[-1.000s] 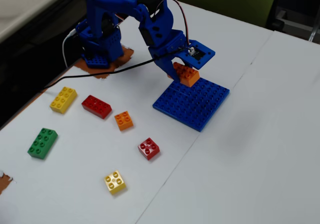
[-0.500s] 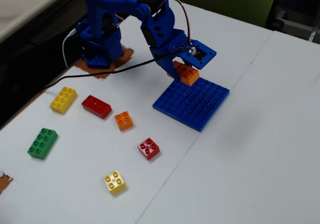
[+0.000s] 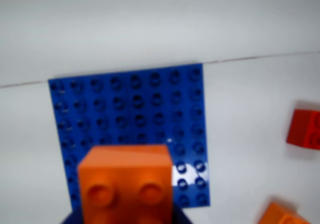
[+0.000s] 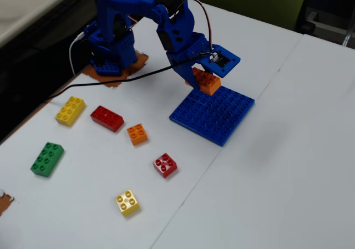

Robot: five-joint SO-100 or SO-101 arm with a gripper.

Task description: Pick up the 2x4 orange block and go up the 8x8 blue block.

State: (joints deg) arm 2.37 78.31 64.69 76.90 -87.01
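My gripper (image 4: 203, 78) is shut on the orange block (image 4: 206, 82) and holds it just above the near left corner of the flat blue 8x8 baseplate (image 4: 213, 113). In the wrist view the orange block (image 3: 127, 181) fills the bottom centre, studs up, with the gripper (image 3: 127, 220) showing only as dark blue bits on either side of it. The baseplate (image 3: 130, 109) lies beyond and under it. The block's rear part is hidden by the gripper, so I cannot count its studs.
Loose bricks lie left of the baseplate in the fixed view: yellow (image 4: 70, 110), red (image 4: 107, 118), small orange (image 4: 137, 133), small red (image 4: 165, 164), small yellow (image 4: 127, 202), green (image 4: 47, 158). The wrist view shows a red brick (image 3: 305, 129) and an orange brick (image 3: 282, 215) at right.
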